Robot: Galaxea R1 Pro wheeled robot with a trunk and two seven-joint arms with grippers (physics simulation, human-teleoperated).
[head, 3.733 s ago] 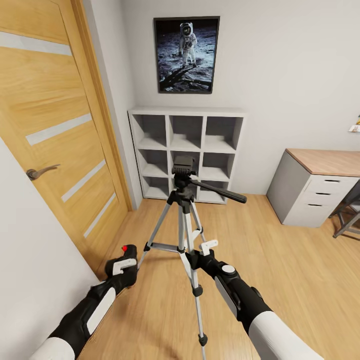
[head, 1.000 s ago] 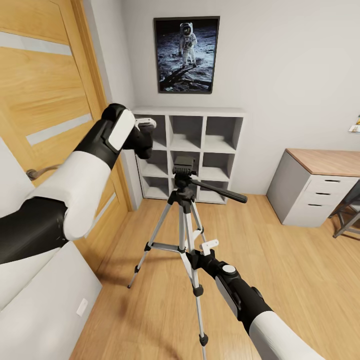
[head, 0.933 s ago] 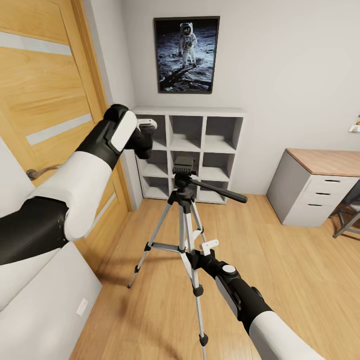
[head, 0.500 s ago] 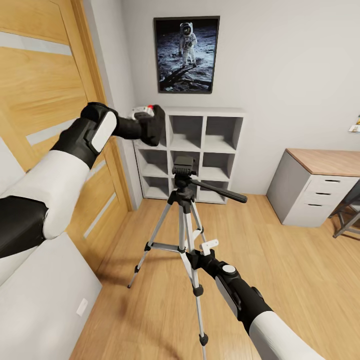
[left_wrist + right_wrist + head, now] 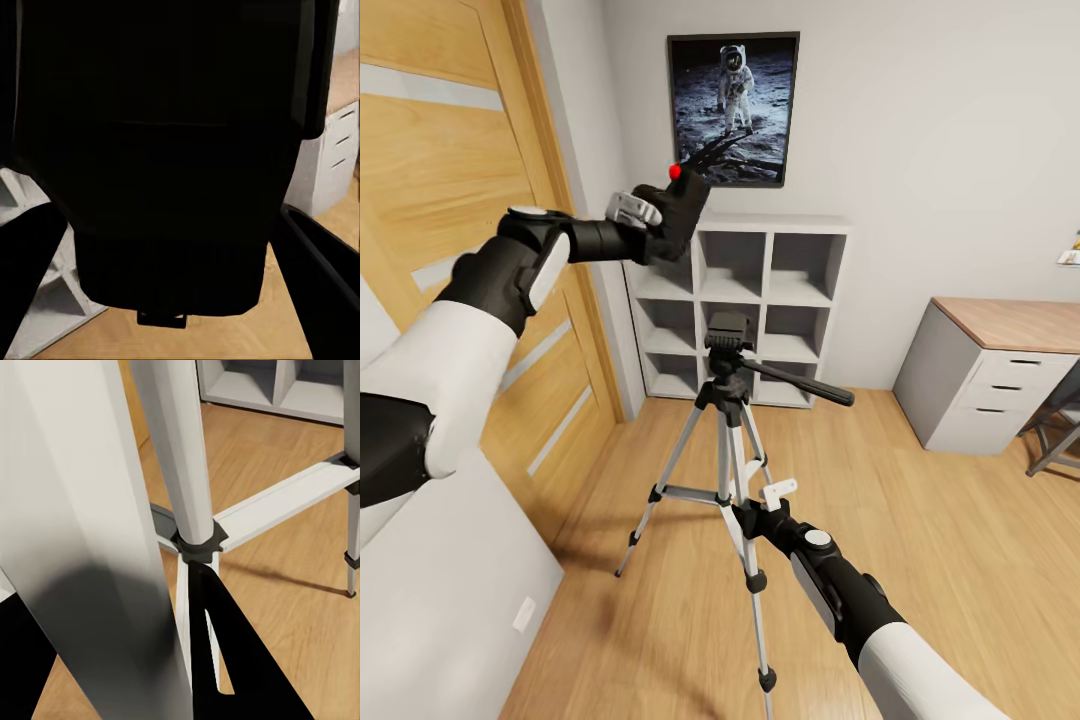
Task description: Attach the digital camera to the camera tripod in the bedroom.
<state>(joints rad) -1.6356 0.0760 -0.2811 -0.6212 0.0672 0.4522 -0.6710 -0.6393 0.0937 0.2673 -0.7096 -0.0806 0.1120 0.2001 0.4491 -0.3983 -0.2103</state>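
The digital camera (image 5: 678,212), a black box with a red spot on its top corner, is held up in front of the white cube shelf's top, above and left of the tripod head. My left gripper (image 5: 658,218) is shut on it. In the left wrist view the camera's dark body (image 5: 172,150) sits between the two black fingers (image 5: 322,285). The camera tripod (image 5: 726,400) stands on the plank floor, its black pan handle pointing right. My right gripper (image 5: 750,512) is shut around a silver leg (image 5: 187,472) low on the tripod.
An oak door (image 5: 460,250) is at the left, with a white wall section (image 5: 440,600) below it. The white cube shelf (image 5: 780,290) and an astronaut poster (image 5: 735,110) are behind the tripod. A desk with drawers (image 5: 1000,380) and a chair (image 5: 1060,430) stand at the right.
My left arm has swung the camera up and to the right, from beside the shelf's left edge to above the tripod head's left. The right arm and tripod have not moved.
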